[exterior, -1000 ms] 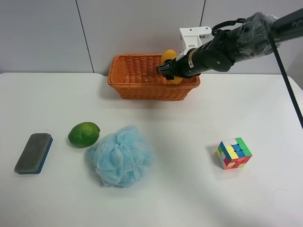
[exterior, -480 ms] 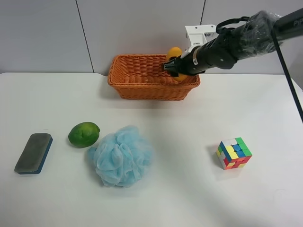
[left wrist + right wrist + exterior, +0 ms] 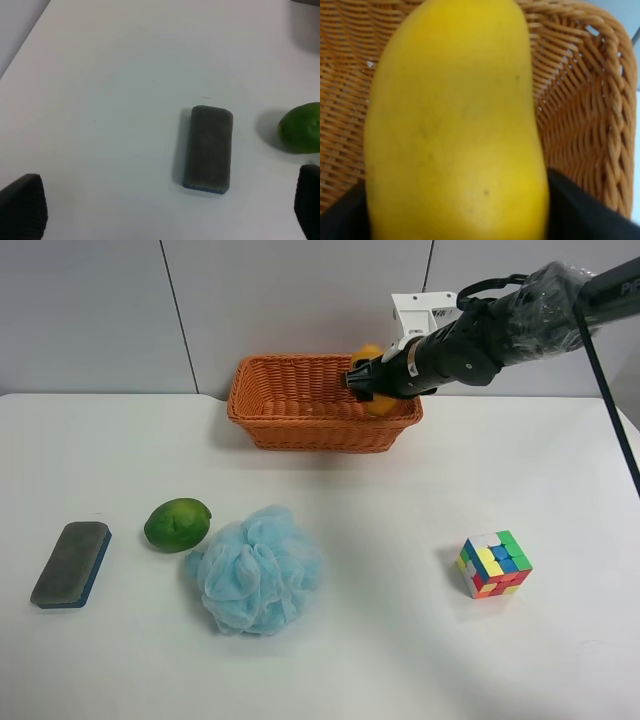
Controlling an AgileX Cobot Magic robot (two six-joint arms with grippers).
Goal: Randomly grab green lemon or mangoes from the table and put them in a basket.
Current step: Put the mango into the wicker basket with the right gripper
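The arm at the exterior high view's right reaches over the right end of the wicker basket [image 3: 290,362]. My right gripper [image 3: 364,380] is shut on the orange-yellow mango [image 3: 370,352] and holds it just above the basket's inside. In the right wrist view the mango [image 3: 455,115] fills the frame between my black fingers [image 3: 580,212], with the basket's wall [image 3: 580,100] behind it. The green lemon [image 3: 177,524] lies on the white table [image 3: 400,640] at the left. It also shows in the left wrist view [image 3: 301,127]. My left gripper [image 3: 165,205] is open and empty above the table.
A grey eraser [image 3: 71,563] lies at the far left and also shows in the left wrist view [image 3: 208,148]. A fluffy light-blue sponge [image 3: 256,568] sits beside the lemon. A multicoloured puzzle cube [image 3: 494,563] stands at the right.
The right arm has carried the mango a little toward the view's right over the basket's right end. Nothing else has moved.
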